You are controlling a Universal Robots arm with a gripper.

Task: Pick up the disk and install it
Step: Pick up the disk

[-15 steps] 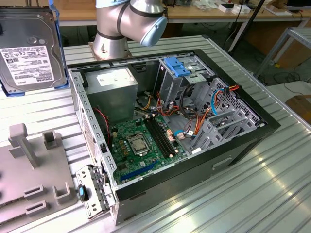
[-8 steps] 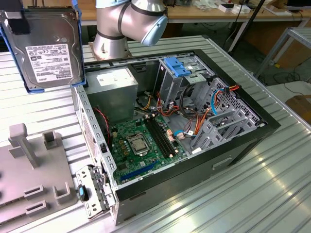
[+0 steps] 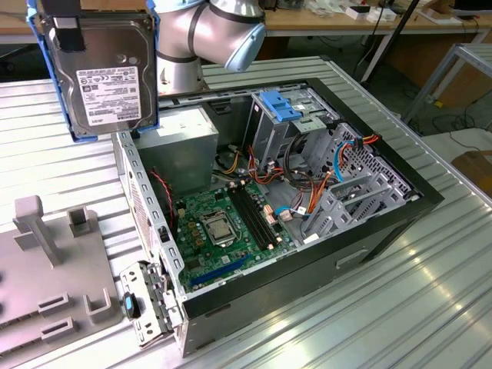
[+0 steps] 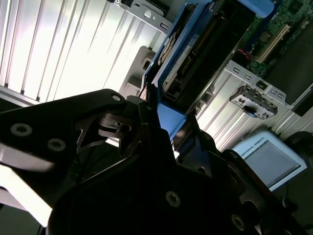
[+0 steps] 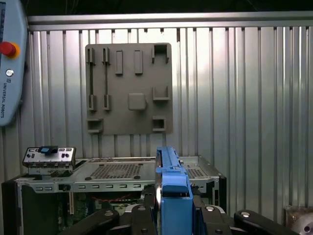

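Holding the disk (image 3: 104, 77) up off everything, the fingers (image 3: 66, 32) are closed on it. In the exterior view a dark pad lies across the top of its labelled face. In the first wrist view black metal presses against both sides of the blue bracket (image 5: 173, 188) that frames it. The disk hangs upright at the exterior view's upper left, above the table (image 3: 384, 323) and apart from the open computer case (image 3: 369, 231) lying on its side.

The step in hand looks like the carry toward the case. Doing it well calls for a firm, square hold on the bracket, so the drive neither swings nor slips. It also calls for a path high enough to pass the case wall and the loose cables (image 3: 307, 192) over the motherboard (image 3: 223, 223). The bracket's long edges should come parallel to the metal bay (image 3: 284, 108) with blue tabs, which sits just beside the power-supply box (image 3: 184, 142). A drive is dense and dislikes knocks, so a slow, smooth pace suits it.

The frame edge cuts off most of the fingers in the exterior view, so how deep they bite cannot be told. In the second wrist view the disk shows edge-on behind dark housing. Its height over the case cannot be judged. The inside of the bay is shadowed and partly screened by cables.
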